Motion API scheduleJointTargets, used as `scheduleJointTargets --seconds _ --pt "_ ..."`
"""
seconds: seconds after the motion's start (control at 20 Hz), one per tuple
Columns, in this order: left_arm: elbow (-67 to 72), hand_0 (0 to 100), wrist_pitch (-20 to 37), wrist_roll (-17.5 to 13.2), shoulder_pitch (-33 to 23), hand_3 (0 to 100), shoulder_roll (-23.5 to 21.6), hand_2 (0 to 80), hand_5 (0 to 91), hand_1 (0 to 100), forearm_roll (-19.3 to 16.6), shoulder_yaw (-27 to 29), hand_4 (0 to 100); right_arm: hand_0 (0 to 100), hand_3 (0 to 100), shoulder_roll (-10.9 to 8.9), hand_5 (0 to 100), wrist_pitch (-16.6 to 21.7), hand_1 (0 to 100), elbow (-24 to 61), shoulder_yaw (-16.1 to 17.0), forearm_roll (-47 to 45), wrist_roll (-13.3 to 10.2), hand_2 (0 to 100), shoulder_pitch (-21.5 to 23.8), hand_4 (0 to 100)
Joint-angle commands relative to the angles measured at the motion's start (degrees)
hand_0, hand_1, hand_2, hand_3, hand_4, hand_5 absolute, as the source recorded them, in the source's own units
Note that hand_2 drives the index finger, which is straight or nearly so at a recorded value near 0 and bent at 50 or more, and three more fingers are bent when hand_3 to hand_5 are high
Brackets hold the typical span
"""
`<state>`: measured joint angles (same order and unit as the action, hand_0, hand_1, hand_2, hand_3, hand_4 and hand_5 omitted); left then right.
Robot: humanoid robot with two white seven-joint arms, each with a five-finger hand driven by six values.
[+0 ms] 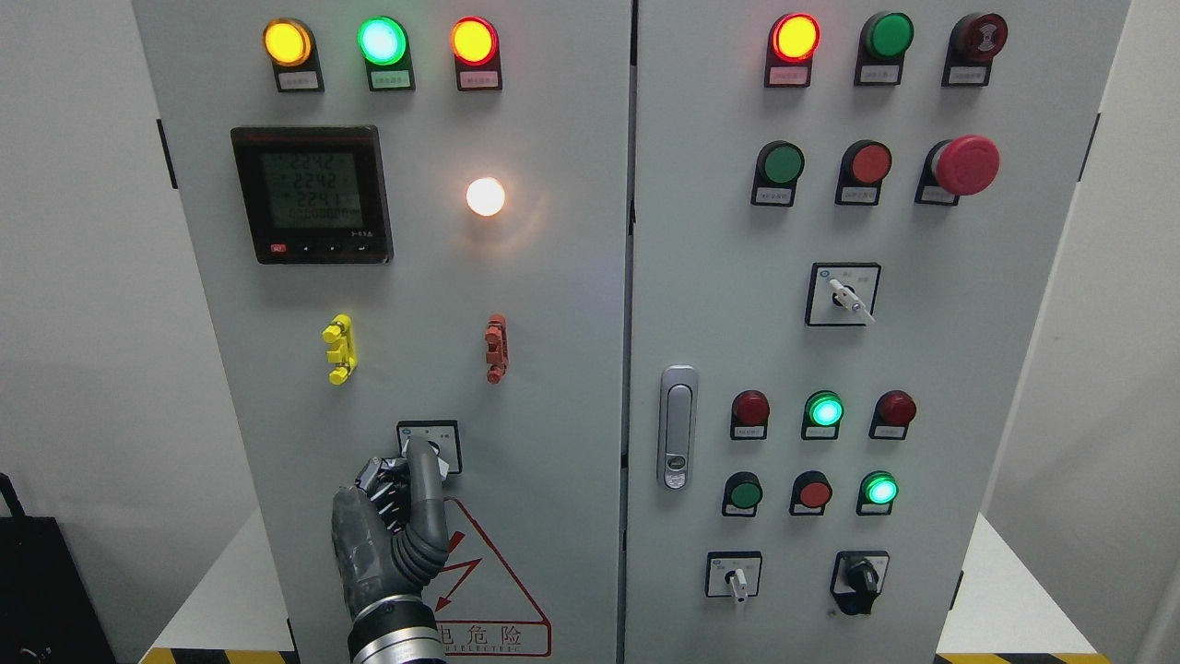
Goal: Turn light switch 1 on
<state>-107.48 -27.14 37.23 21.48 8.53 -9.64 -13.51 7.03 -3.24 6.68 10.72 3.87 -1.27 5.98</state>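
Reaching up from the bottom edge of the cabinet's left door (553, 369), the robot's left hand (392, 526) presses against the rotary switch (430, 449) mounted low on that door, midway between its side edges. One finger (426, 489) is stretched upward so that its tip lies on the switch knob, while the other fingers are curled in beside it; whether they pinch the knob cannot be told. Directly below the switch, a red triangular warning label (493, 590) with a lightning bolt sits at the door's bottom edge, partly covered by the wrist. Above the switch, a yellow clip (339, 349) and a red clip (496, 348) are fixed side by side, well apart. Higher still, a white lamp (486, 196) glows brightly to the right of a black digital meter (312, 195). Along the door's top edge, three indicator lamps shine: amber (288, 41), green (382, 41) and amber-red (475, 41). On the cabinet's right door (1014, 369), a metal latch handle (678, 427) stands near the left edge, and a red mushroom button (966, 165) projects near the upper right corner.
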Motion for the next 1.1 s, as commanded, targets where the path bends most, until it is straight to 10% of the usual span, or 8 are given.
scheduleJointTargets --seconds 0.0,0.4,1.05 --pt "-0.01 48 0.07 -0.14 -0.12 100 0.0 62.9 88.3 27 0.06 -0.11 100 0 0 0.0 0 -0.02 0 0.0 0.0 0.0 -0.04 0 0.0 0" --pt "-0.01 22 0.07 -0.14 -0.12 100 0.0 63.2 88.3 34 -0.03 -0.11 100 0 0 0.0 0 -0.02 0 0.0 0.0 0.0 -0.04 0 0.0 0" --pt "-1.41 8 0.51 -0.14 -2.23 100 -0.27 63.3 88.4 37 -0.03 -1.16 100 0 0 0.0 0 -0.02 0 0.0 0.0 0.0 -0.04 0 0.0 0"
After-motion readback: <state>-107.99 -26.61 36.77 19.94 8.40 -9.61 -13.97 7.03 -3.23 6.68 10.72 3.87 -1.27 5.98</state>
